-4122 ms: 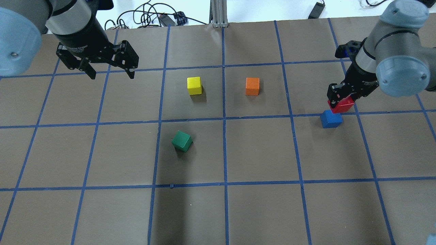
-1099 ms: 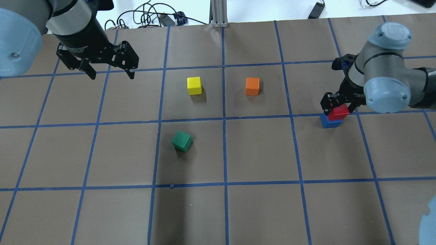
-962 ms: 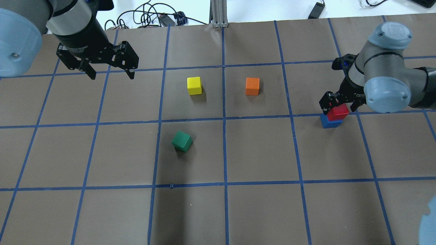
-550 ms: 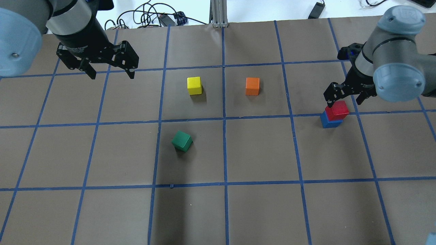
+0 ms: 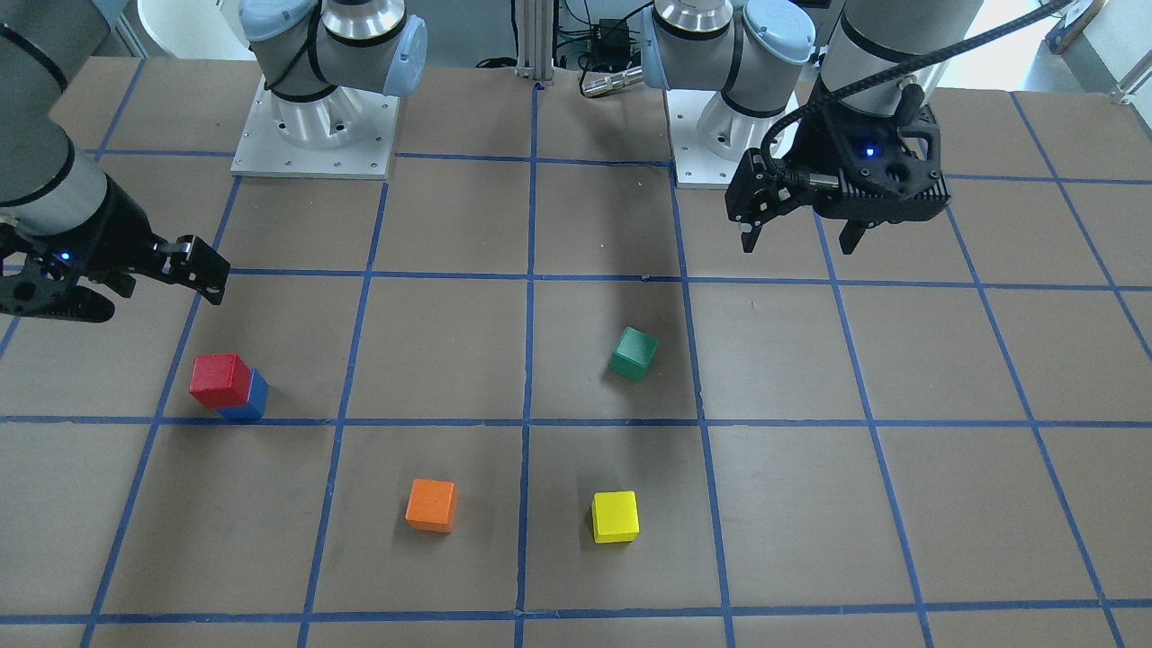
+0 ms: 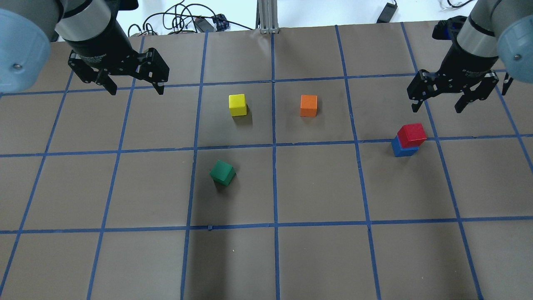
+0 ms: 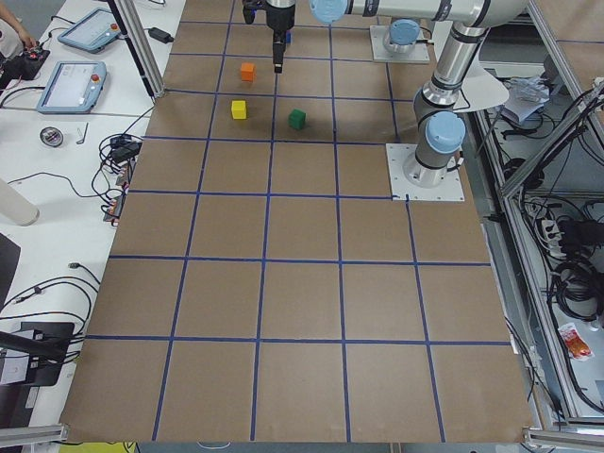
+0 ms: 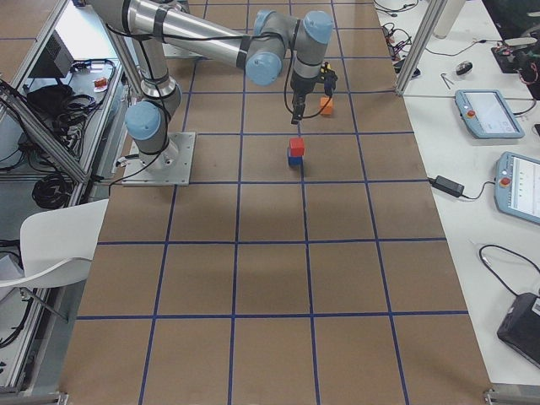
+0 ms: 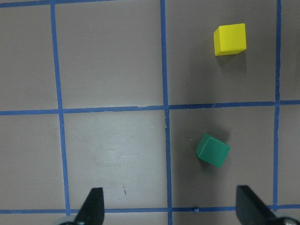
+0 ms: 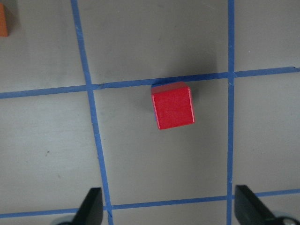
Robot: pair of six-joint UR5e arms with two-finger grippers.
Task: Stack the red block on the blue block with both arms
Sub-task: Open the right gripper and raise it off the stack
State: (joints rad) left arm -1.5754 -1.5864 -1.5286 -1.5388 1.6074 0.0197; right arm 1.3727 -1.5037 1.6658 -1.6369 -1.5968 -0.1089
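The red block point(image 6: 412, 134) sits on top of the blue block point(image 6: 403, 150) at the right of the table, slightly offset; the stack also shows in the front view point(image 5: 219, 378). My right gripper point(image 6: 437, 106) is open and empty, raised above and just beyond the stack, apart from it. In the right wrist view the red block point(image 10: 173, 106) lies below the open fingers point(image 10: 93, 206), and only a thin blue edge shows under it. My left gripper point(image 6: 136, 91) is open and empty, high over the far left of the table.
A yellow cube point(image 6: 237, 104) and an orange cube point(image 6: 308, 105) stand mid-table towards the far side. A green cube point(image 6: 222, 172) lies rotated nearer the robot. Cables point(image 6: 183, 21) and an aluminium post point(image 6: 266, 16) are at the far edge.
My right gripper lowered the red block onto the blue block, opened, let go and rose up and away. The left arm has not moved.
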